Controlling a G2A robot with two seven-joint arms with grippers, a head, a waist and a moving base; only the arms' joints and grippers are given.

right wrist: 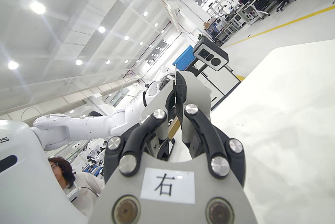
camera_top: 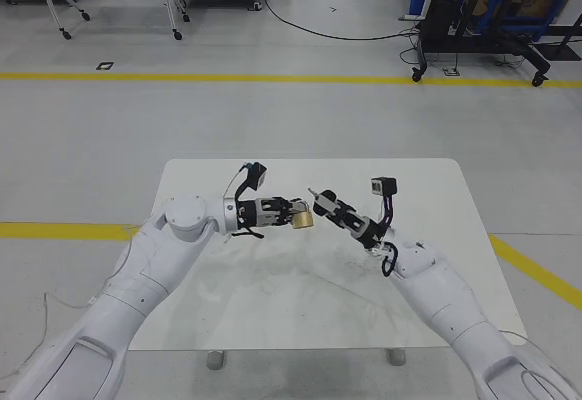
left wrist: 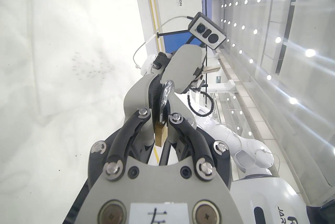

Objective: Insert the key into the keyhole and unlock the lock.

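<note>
White table [camera_top: 271,320] sat under both my arms. My left gripper [left wrist: 163,102] hung above its middle with the jaws pinched narrow on the lock [camera_top: 301,216]. The silver shackle showed between my fingers, and in the top view the brass body stuck out past their tips. My right gripper [right wrist: 176,89] faced it from close by, jaws nearly closed on the key [left wrist: 212,68], the thin blade poking out beyond the pads. From the top view, the key tip was just beside the lock, apart from it and not inserted. I couldn't make out the keyhole.
</note>
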